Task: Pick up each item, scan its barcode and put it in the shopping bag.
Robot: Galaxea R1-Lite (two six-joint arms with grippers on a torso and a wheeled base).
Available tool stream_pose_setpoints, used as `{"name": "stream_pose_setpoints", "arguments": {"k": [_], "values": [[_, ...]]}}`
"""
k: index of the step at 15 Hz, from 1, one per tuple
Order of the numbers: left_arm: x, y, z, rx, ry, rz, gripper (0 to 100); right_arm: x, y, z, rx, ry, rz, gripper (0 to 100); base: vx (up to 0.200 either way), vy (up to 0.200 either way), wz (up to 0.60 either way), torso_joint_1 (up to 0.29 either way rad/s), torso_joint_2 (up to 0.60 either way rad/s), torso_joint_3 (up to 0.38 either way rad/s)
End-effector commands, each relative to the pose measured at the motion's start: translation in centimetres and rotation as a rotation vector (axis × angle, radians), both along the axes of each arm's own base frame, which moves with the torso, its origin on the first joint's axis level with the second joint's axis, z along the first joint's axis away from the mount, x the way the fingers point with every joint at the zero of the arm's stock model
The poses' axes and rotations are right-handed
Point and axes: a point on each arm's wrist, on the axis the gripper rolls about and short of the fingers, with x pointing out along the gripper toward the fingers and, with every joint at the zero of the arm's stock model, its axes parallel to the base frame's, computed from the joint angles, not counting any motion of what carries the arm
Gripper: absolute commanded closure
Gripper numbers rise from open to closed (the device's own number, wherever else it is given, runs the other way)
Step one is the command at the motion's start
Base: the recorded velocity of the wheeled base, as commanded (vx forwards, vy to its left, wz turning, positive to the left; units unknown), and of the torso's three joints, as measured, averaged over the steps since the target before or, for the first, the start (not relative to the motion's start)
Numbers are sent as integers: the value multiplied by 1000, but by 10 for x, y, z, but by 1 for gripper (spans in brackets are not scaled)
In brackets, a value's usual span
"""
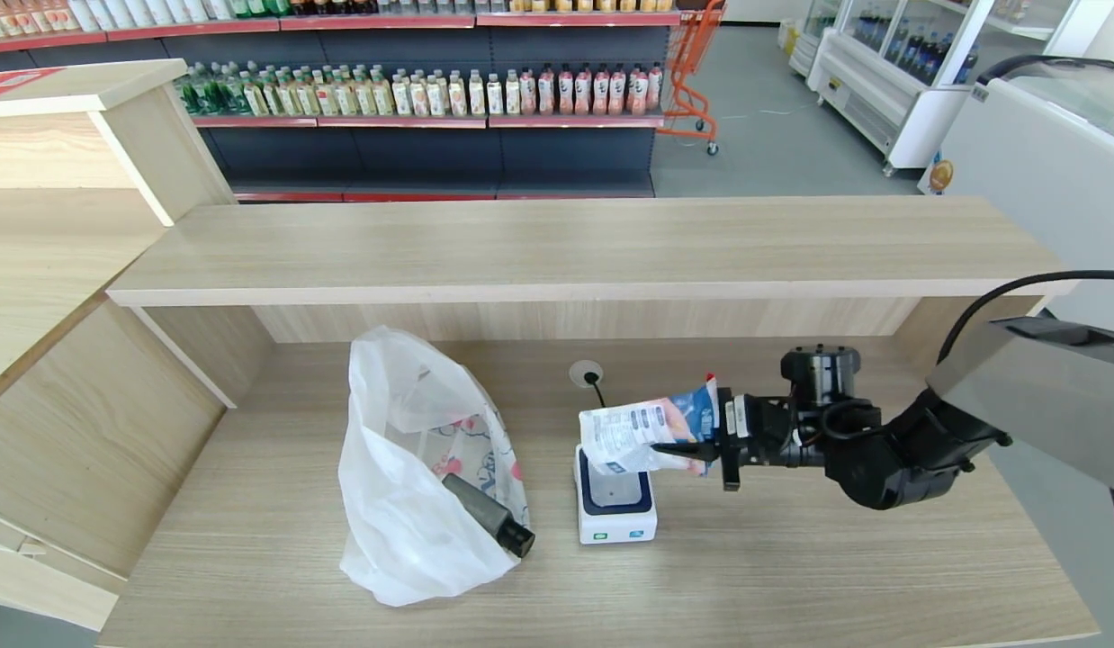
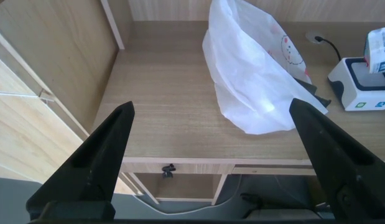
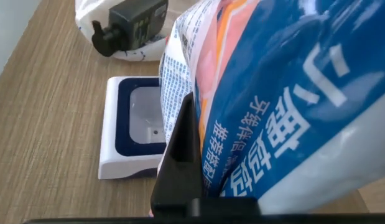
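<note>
Black-fingered, the right gripper (image 1: 692,436) is closing on one end of a blue, white and pink snack pouch (image 1: 638,430) and holding it lengthways just above the barcode scanner (image 1: 616,508), clear of its window. The pouch is looking light and soft: thin glossy film, probably slippery, with contents that may crush, so pinching it by the flatter sealed end is likely sparing the filling. Its free end is sagging slightly toward the scanner. Whether the barcode is facing the window, I cannot tell.

Just to the scanner's left, the white plastic shopping bag (image 1: 413,468) is slumping on the wooden counter (image 1: 791,576), a dark bottle (image 1: 489,516) poking out of its mouth. Beyond the bag from the scanner, the left gripper (image 2: 211,162) is hanging with its fingers spread wide, holding nothing.
</note>
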Motion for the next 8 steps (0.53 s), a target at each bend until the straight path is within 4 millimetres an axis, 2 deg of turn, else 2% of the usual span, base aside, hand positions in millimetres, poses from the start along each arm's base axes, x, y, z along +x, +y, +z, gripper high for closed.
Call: {"name": "stream_pose_setpoints", "arguments": {"k": [1,2,4,6,8], "values": [[0,0,0,0,0,0,0,-16,-23,60,71,23,-74,100,0,0,0,0,0,0],[0,0,0,0,0,0,0,-36,-31,88,113,75,-100,100,0,0,0,0,0,0],[0,0,0,0,0,1,0,-75,-47,115,154,143,-215,100,0,0,0,0,0,0],[0,0,0,0,0,0,0,-115,-58,118,175,221,-305,100,0,0,0,0,0,0],[0,0,0,0,0,0,0,-149,-60,121,243,414,-406,100,0,0,0,0,0,0]]}}
